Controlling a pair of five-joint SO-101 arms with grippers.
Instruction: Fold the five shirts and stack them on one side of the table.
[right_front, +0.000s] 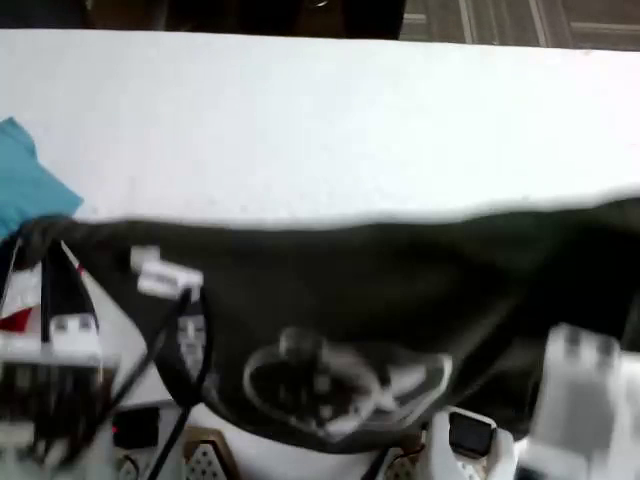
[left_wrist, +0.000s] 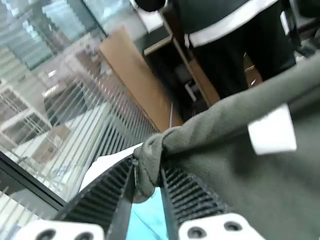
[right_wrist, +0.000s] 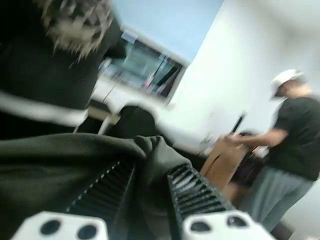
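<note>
step: dark shirt (right_front: 400, 290) hangs spread, not yet folded
left gripper (left_wrist: 148, 172): pinched on one corner
right gripper (right_wrist: 150, 167): pinched on other corner
next: probably lay flat on table (right_front: 320, 120), fold

The shirt (right_front: 400, 290) stretched across the lower half of the high view, from left edge to right, in front of the table (right_front: 320, 120), which took the upper half. Its corner at centre left sat pinched in the left gripper (left_wrist: 149, 169); another bunch (a folded edge) sat pinched in the right gripper (right_wrist: 152, 171). A second garment (right_front: 25, 185) lay on the table at the left edge, just behind that corner.
</note>
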